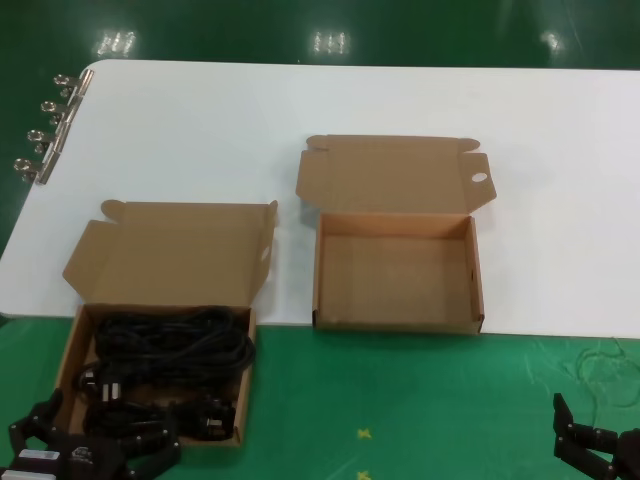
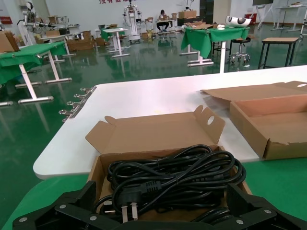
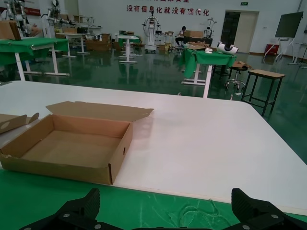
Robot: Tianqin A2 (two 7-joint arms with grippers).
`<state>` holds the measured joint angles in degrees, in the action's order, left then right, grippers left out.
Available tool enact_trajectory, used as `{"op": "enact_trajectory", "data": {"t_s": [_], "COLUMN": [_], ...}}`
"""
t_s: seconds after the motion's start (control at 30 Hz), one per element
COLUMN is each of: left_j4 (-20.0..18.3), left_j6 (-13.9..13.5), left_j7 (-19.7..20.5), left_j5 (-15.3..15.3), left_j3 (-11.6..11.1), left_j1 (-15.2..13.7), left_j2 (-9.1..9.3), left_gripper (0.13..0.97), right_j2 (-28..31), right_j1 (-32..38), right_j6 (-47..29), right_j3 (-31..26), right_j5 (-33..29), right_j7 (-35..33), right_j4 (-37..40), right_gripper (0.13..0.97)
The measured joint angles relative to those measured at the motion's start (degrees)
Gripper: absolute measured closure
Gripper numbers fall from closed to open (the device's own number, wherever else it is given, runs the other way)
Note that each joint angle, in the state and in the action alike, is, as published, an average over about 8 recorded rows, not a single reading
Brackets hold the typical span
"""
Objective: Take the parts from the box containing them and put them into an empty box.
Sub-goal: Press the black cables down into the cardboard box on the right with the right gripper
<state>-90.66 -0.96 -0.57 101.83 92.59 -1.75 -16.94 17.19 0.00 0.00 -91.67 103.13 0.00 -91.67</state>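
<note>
Looking down from the head, I see black coiled power cables (image 1: 165, 350) lying crosswise in the brown slant-flapped cardboard box (image 1: 160, 262), just ahead of my spread left gripper (image 1: 90, 440); the right gripper (image 1: 598, 445), also spread, sits farther off. My left wrist shows a pronged plug (image 2: 128, 194) nearest the jaws. My right wrist faces the empty cardboard box (image 3: 67, 146).

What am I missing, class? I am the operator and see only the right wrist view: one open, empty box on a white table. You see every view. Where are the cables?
Observer: The cables lie coiled in a second open box, to the robot's left of your empty box.
Operator: Is a hand near them?
Observer: Yes. The left hand sits at that box's near edge, open and holding nothing. The right hand waits low on the right, open too.
Operator: Can a plug be seen?
Observer: Yes. The left wrist view shows a plug at the near side of the coil, its metal prongs towards the camera.
</note>
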Motion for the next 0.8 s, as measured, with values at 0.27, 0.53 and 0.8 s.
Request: {"op": "enact_trajectory", "data": {"t_s": [0.27, 0.53, 0.8], "left_j4": [0.0, 0.0, 0.0], "left_j6": [0.0, 0.0, 0.0], "left_j7": [0.0, 0.0, 0.0], "left_j5": [0.0, 0.0, 0.0], "left_j3": [0.0, 0.0, 0.0], "left_j1": [0.0, 0.0, 0.0], "left_j2": [0.00, 0.00, 0.00], "left_gripper": [0.132, 0.132, 0.132], "right_j2": [0.0, 0.0, 0.0], "right_j1": [0.0, 0.0, 0.0], "right_j6": [0.0, 0.0, 0.0], "right_j3": [0.0, 0.0, 0.0], "right_j5": [0.0, 0.0, 0.0], "right_j7": [0.0, 0.0, 0.0], "right_j4": [0.0, 0.0, 0.0], "right_gripper": [0.129, 0.129, 0.158]}}
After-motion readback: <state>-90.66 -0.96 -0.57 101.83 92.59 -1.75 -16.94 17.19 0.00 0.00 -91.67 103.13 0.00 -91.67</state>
